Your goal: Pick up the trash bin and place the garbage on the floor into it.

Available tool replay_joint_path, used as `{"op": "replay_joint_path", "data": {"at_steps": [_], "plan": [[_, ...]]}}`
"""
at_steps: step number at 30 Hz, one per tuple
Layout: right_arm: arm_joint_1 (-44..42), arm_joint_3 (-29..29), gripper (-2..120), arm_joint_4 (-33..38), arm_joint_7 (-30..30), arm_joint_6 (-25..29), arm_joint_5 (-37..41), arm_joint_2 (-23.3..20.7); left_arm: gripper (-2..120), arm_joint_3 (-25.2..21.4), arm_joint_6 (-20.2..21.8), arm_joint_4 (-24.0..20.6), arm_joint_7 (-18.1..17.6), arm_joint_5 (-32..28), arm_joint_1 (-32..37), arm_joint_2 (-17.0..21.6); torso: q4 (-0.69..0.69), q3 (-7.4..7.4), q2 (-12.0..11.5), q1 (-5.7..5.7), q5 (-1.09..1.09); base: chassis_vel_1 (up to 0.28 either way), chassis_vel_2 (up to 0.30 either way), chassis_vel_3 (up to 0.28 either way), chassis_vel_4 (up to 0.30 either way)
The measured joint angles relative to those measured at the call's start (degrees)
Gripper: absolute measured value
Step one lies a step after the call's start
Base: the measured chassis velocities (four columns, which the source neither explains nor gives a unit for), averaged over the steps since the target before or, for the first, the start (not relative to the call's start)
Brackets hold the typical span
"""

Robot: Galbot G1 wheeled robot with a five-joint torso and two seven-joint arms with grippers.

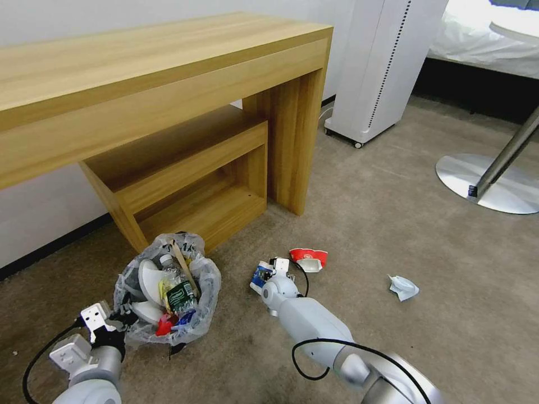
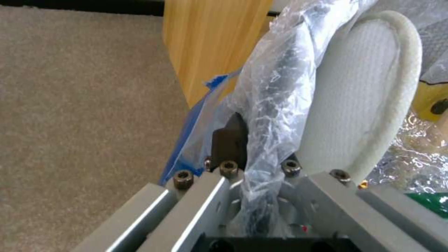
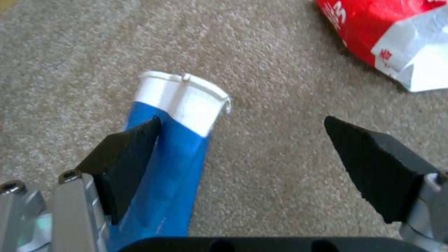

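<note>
Beige short-pile carpet (image 1: 393, 235) runs under a light wooden desk (image 1: 168, 101) with a low shelf. Your small round bin lined with crinkly clear plastic (image 1: 168, 286) sits on it, already loaded: a white slipper (image 2: 359, 98), a bottle, a wooden stick, a green wrapper and red scraps inside. Your left gripper (image 2: 254, 154) is clamped on the bin's bagged rim, slipper just beyond its fingers. Your right gripper (image 3: 243, 154) hangs low over the carpet, jaws spread wide, the blue-and-white crushed paper cup lying against one finger, not yet gripped. Just past that claw lies a red-and-white crumpled wrapper (image 1: 309, 258); well off to its right, a pale crumpled paper wad (image 1: 403, 287). Judged: most litter binned, three pieces left.
</note>
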Motion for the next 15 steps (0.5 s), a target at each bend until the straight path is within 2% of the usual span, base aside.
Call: {"op": "replay_joint_path", "data": {"at_steps": [7, 9, 10, 15], "plan": [[-0.59, -2.0, 87, 0.87, -0.54, 0.86, -0.83, -0.02, 0, 0.82, -0.05, -0.12, 0.42, 0.03, -0.09, -0.4, 0.0, 0.0, 0.0, 0.0, 0.0, 0.0, 0.0, 0.0, 0.0], [-0.93, -2.71, 78, 1.12, -0.63, 1.12, -0.98, -0.02, 0, 1.08, -0.06, -0.27, 0.5, 0.03, -0.09, -0.51, 0.0, 0.0, 0.0, 0.0, 0.0, 0.0, 0.0, 0.0, 0.0], [-0.93, -2.71, 78, 1.12, -0.63, 1.12, -0.98, -0.02, 0, 1.08, -0.06, -0.27, 0.5, 0.03, -0.09, -0.51, 0.0, 0.0, 0.0, 0.0, 0.0, 0.0, 0.0, 0.0, 0.0], [-1.45, -4.23, 59, 1.15, -1.0, 1.89, -1.9, -0.01, 0, 1.43, -0.21, -0.88, 0.63, 0.01, 0.14, -0.74, 0.0, 0.0, 0.0, 0.0, 0.0, 0.0, 0.0, 0.0, 0.0]]}}
